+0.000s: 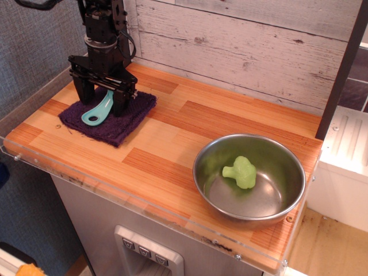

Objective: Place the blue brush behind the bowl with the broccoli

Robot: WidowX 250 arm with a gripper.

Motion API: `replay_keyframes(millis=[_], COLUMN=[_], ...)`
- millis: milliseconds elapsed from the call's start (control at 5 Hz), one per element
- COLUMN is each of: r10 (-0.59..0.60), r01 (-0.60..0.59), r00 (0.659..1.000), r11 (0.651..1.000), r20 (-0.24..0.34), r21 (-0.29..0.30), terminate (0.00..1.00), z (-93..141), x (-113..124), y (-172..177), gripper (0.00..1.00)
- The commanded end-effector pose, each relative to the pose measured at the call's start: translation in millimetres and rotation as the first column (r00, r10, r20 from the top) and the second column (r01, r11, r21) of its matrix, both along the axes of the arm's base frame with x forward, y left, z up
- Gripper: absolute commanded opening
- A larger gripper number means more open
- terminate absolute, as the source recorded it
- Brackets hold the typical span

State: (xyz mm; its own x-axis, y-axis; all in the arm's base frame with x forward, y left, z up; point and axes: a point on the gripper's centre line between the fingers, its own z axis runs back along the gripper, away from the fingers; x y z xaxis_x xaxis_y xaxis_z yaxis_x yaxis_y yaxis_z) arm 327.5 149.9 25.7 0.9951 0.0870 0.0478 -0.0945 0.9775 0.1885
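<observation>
**Brush not yet lifted, placement still to do**

Far left of the shiny steel bowl (249, 177), the black end effector (103, 99) stands open astride the teal-blue plastic brush (99, 111), which lies on a purple cloth (109, 113). Grasping, carrying behind the bowl with the green toy broccoli (241, 172) remain.

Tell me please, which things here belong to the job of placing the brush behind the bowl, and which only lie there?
Belong to the job:
- blue brush, between the open jaws of the gripper
- bowl
- broccoli, inside the bowl

Only lying there:
- purple cloth, under the brush
</observation>
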Motion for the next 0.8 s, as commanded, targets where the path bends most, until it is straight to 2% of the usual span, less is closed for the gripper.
replay_keyframes(millis=[0, 200, 400, 600], r10=[-0.020, -0.016, -0.002, 0.010], r01=[0.019, 0.015, 0.005, -0.005], r00=[0.999, 0.998, 0.996, 0.995], r11=[0.999, 1.000, 1.000, 0.999], r20=[0.032, 0.058, 0.091, 0.098], r21=[0.036, 0.022, -0.029, -0.051], terminate=[0.00, 0.00, 0.00, 0.00], z=[12, 23, 44, 58], x=[5, 6, 14, 28], y=[-5, -12, -35, -78], gripper=[0.00, 0.00, 0.00, 0.00])
